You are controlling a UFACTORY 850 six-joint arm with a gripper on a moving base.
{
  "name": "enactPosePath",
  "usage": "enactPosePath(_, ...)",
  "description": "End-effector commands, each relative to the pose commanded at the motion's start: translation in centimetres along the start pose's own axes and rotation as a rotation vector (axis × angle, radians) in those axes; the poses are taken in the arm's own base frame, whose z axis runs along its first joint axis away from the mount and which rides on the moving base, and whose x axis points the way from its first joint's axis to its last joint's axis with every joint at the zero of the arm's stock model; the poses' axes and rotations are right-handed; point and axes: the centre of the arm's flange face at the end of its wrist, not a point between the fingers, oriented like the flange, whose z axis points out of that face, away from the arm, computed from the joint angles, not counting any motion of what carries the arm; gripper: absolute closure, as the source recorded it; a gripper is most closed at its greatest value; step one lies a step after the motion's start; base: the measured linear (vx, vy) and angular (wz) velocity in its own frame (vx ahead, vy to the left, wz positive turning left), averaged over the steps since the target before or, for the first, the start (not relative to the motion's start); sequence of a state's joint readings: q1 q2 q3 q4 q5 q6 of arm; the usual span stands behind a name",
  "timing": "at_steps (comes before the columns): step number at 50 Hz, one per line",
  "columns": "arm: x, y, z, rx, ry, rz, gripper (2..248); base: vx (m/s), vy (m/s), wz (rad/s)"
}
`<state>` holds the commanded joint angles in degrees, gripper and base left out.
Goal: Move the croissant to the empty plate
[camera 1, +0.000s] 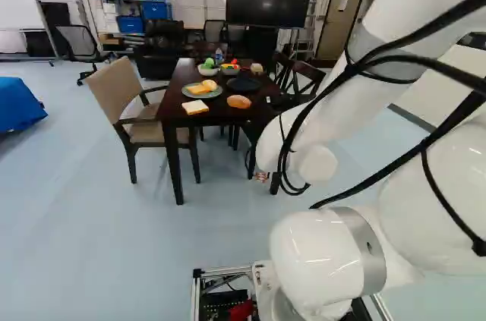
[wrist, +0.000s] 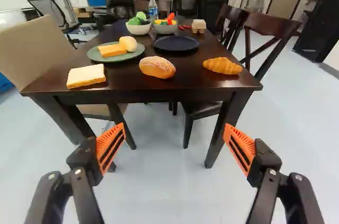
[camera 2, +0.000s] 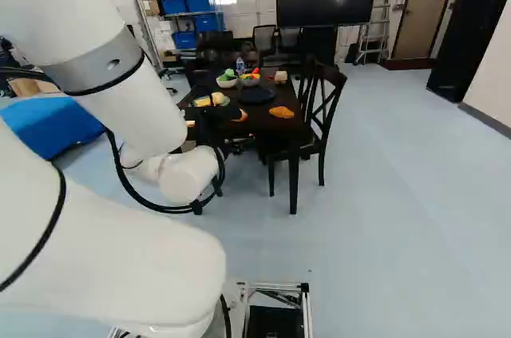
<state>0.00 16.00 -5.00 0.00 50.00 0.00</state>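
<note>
A golden-orange, ridged croissant (camera 2: 281,112), plump in the middle with tapering ends, lies right of centre in the right base view, on the dark brown wooden table (wrist: 127,86); the wrist view shows its curved, banded crust near the table's front edge, well apart from a sugar-dusted oval bread roll (wrist: 157,67); the round, dark blue plate (camera 1: 244,82), bare, sits above centre in the left base view; the black gripper (camera 1: 263,177) is mostly hidden there; its orange-padded fingers (wrist: 111,147) stand wide apart, grasping nothing.
</note>
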Motion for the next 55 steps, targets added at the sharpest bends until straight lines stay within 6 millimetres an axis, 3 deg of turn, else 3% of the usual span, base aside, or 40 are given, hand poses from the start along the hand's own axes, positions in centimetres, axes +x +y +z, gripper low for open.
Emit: enactPosePath(55, 0.00, 0.00, 0.00, 0.000, 0.000, 0.000, 3, 0.139, 0.001, -0.008)
